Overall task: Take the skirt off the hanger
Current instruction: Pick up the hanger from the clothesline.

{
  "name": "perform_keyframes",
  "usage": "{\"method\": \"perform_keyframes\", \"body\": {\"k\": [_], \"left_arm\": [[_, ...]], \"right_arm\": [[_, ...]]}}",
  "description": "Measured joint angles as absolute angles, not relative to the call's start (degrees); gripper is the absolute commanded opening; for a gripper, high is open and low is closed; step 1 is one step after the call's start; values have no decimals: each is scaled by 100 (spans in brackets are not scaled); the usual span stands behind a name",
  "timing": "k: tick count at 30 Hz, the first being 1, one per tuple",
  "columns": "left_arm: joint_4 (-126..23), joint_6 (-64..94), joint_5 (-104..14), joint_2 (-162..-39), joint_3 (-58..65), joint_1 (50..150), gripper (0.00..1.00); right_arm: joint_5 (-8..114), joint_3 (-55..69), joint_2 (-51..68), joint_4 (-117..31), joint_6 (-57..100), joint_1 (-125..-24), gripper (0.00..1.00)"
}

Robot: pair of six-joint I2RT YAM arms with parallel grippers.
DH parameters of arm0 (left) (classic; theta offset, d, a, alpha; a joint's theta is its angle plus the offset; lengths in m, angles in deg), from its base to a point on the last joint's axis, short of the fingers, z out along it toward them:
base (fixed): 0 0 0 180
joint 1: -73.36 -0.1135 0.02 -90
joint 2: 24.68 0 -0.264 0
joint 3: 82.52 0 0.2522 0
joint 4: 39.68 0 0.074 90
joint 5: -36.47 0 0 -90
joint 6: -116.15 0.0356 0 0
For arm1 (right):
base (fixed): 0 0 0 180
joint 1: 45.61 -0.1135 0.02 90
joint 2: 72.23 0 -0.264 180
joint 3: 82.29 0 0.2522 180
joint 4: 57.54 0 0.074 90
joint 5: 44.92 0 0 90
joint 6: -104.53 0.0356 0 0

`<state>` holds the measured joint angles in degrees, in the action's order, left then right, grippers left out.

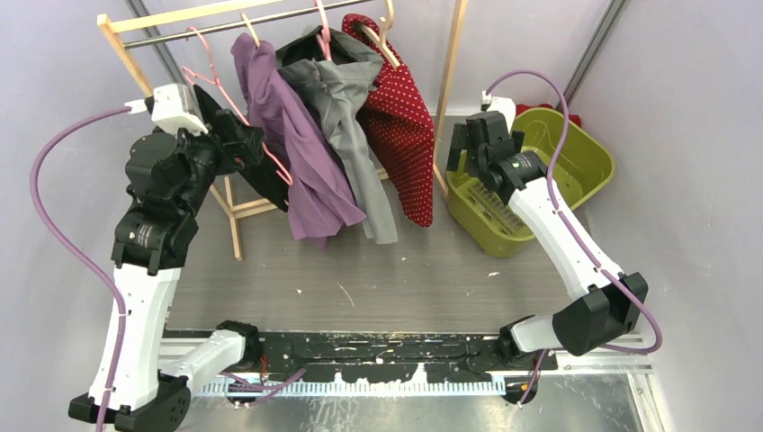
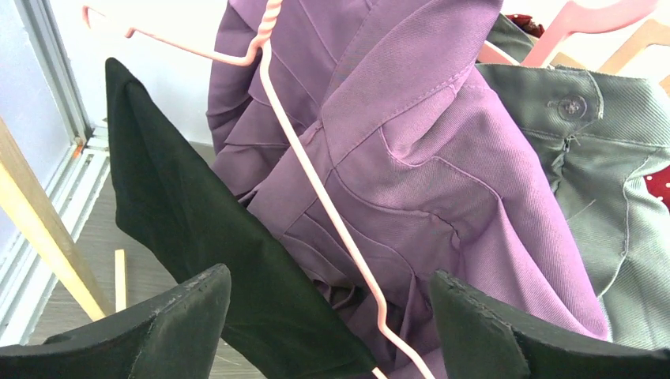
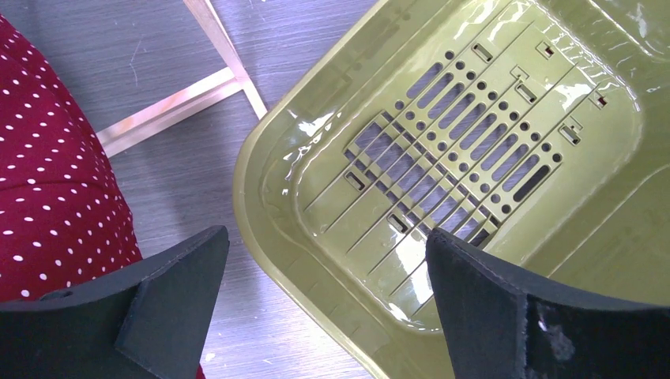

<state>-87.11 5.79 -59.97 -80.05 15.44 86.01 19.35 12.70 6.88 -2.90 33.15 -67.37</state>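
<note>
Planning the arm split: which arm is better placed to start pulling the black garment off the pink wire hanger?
Left. The left gripper, open, straddles the pink hanger beside the black garment; the right gripper hangs open over the green basket.

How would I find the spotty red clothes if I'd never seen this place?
Find the wooden clothes rack at the back of the table. Garments hang bunched on its rail; the red garment is the rightmost in the top view, nearest the green basket. Only it has white dots; the grey garment and purple garment to its left are plain.
</note>
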Motion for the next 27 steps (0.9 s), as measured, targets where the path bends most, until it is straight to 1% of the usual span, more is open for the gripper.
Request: {"method": "perform_keyframes", "body": {"k": [4,11,13,16,18,27], "left_arm": [[-8661,555,-6058,-7981,1542,8601,100],[-8652,489,-6137,-8027,1678,8601,100],[-8637,397,-6158,-8086,1800,8601,96],[-8602,275,-6213,-8160,1896,8601,85],[-8598,181,-6274,-8281,1951,8601,81],[-8604,-106,-6819,-8901,1953,8603,76]], "right_arm": [[1891,1273,692,-251,3297,-6739,100],[1992,1327,696,-211,3113,-6741,100],[2053,1332,696,-213,3081,-6741,100],[2162,1332,696,-213,3024,-6741,100],[2252,1332,696,-216,2965,-6741,100],[2682,1334,731,-220,2764,-6741,100]]}}
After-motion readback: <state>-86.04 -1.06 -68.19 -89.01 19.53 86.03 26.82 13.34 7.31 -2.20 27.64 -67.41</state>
